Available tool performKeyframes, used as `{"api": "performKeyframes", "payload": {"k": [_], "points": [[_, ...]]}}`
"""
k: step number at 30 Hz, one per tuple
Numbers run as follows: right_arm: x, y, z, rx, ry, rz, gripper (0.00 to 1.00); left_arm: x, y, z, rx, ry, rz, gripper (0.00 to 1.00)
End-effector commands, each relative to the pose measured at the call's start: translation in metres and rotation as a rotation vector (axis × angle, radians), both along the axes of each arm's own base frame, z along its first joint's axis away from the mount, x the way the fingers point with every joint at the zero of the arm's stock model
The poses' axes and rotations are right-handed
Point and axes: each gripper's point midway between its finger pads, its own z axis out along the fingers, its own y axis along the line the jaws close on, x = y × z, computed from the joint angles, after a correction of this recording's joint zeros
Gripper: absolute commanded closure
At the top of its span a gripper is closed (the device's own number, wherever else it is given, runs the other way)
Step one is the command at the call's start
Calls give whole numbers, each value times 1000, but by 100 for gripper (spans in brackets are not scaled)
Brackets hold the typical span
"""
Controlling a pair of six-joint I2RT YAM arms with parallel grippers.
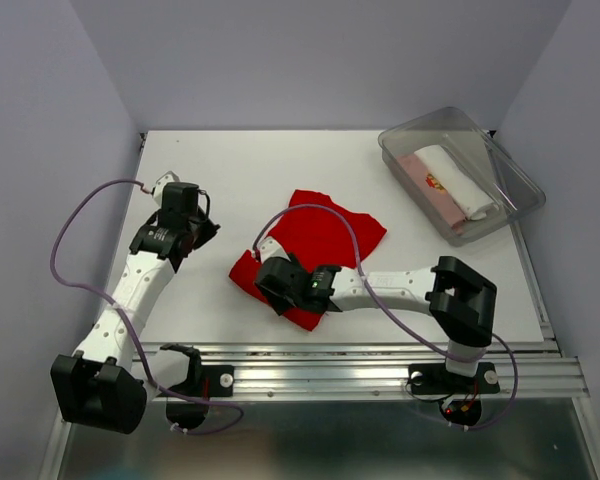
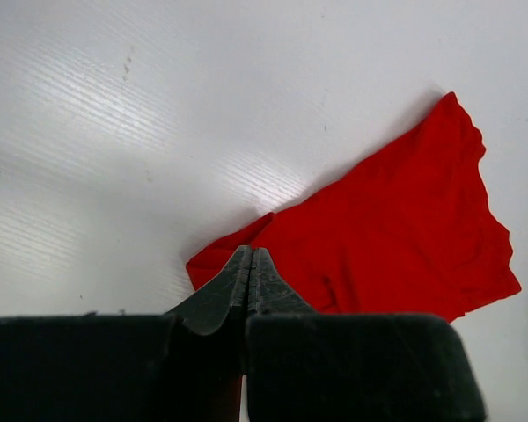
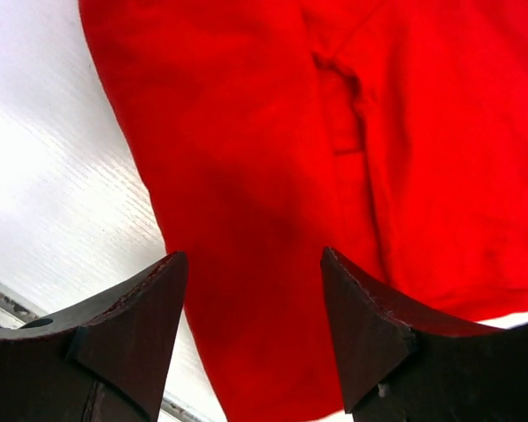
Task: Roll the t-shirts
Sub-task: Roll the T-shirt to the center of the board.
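Observation:
A bright red t-shirt lies crumpled flat in the middle of the white table. My right gripper hovers over its near-left part; in the right wrist view the gripper is open with red cloth below and between the fingers, not gripped. My left gripper is shut and empty over bare table to the left of the shirt; in the left wrist view its closed tips point toward the shirt's near corner. A rolled white shirt and a pale pink one with a red print lie in the tub.
A clear plastic tub stands at the back right of the table. A metal rail runs along the near edge. Grey walls close the table on three sides.

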Motion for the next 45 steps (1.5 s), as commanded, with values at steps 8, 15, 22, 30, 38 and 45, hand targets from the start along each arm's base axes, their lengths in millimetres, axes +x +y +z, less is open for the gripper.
{"api": "performKeyframes", "payload": {"k": [8, 15, 22, 30, 38, 45], "points": [[9, 45, -13, -105, -114, 85, 29, -11, 17, -8, 29, 21, 20, 99], [10, 44, -26, -142, -119, 102, 31, -14, 23, -13, 36, 35, 33, 99], [11, 34, -45, -190, -119, 88, 51, -17, 20, -25, 12, 45, 35, 99], [2, 40, -41, -56, -5, 112, 99, -24, 25, -28, 22, 38, 51, 99], [-1, 49, -3, 271, 257, 129, 99, -23, 20, -23, 11, 5, 17, 99], [-4, 53, 20, 522, 521, 143, 99, -28, 11, -34, -7, 25, -46, 99]]}}
